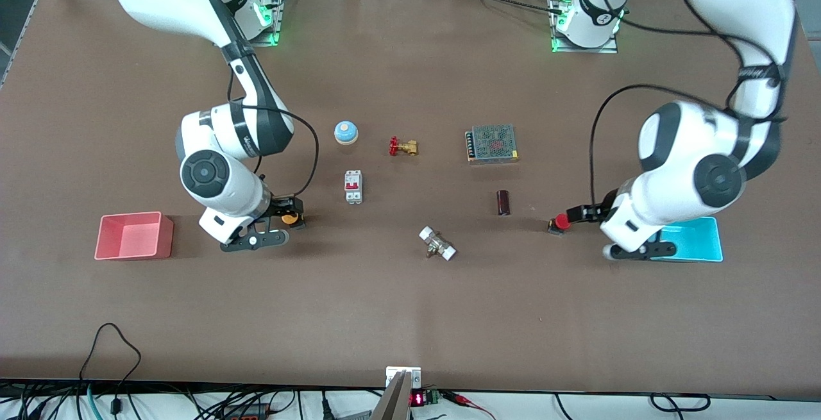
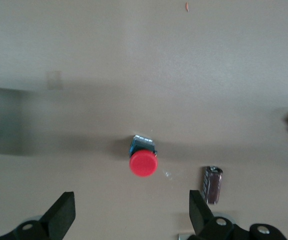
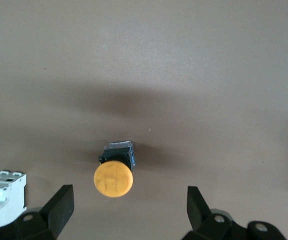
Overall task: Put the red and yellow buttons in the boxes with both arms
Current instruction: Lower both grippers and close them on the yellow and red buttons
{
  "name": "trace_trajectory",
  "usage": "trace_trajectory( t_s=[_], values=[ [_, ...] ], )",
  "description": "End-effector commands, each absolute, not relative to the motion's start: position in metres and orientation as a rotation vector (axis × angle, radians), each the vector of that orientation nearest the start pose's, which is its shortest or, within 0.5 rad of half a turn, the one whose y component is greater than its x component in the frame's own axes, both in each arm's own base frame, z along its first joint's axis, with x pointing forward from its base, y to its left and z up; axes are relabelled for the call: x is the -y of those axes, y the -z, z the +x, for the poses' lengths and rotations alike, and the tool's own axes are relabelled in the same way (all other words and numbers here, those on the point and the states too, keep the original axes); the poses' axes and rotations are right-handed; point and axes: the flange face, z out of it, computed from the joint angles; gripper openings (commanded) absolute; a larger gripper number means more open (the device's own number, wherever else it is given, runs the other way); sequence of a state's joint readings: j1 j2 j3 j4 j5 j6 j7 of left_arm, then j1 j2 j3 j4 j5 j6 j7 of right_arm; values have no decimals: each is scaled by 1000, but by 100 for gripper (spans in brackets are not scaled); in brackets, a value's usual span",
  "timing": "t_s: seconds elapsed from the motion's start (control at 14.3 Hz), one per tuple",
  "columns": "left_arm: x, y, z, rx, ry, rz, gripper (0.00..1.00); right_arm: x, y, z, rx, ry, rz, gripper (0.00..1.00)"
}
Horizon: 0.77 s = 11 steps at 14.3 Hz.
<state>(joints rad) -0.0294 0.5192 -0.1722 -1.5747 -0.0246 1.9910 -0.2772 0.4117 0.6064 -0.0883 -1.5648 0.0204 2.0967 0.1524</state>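
We have both arms bent down low over the table [image 1: 410, 317], wrists tipped so the cameras look straight down.

Right gripper [image 1: 290, 215] hovers right over the yellow button [image 1: 290, 218], fingers [image 3: 58, 210] spread wide and holding nothing. In the right wrist view the yellow button [image 3: 113, 178] sits on the table between the spread fingers, untouched. The pink box [image 1: 133, 236] lies toward the right arm's end from that button, well apart. The white breaker [image 1: 353, 186] is near the button, a bit farther from the front camera.

Left gripper [image 1: 574, 216] is over the red button [image 1: 560, 222], fingers [image 2: 61, 216] also wide apart, nothing gripped. In the left wrist view the red button [image 2: 143, 162] sits on the table just ahead of the spread fingers, no contact. The cyan box [image 1: 696, 240] sits toward the left arm's end from the red button, partly hidden under the left arm's wrist. A dark cylinder [image 1: 503, 202] lies near the red button, toward table centre.

Both buttons are still out of the boxes.
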Motion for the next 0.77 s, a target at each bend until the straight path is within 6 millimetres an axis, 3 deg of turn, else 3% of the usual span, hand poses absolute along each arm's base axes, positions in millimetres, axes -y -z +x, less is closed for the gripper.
trace_trajectory(
  t_s=[0.0,0.14,0.42,0.7],
  values=[
    [131,-306,676,260,-197,-3231,100,-238,-276,657,290,-101,-3161,100],
    [140,-277,675,262,-224,-3227,100,-240,-262,657,292,-112,-3158,100],
    [142,-246,661,239,-313,-3196,100,-246,-230,653,301,-152,-3156,100],
    [139,-228,652,237,-298,-3194,100,-250,-220,652,299,-153,-3156,100]
  ],
)
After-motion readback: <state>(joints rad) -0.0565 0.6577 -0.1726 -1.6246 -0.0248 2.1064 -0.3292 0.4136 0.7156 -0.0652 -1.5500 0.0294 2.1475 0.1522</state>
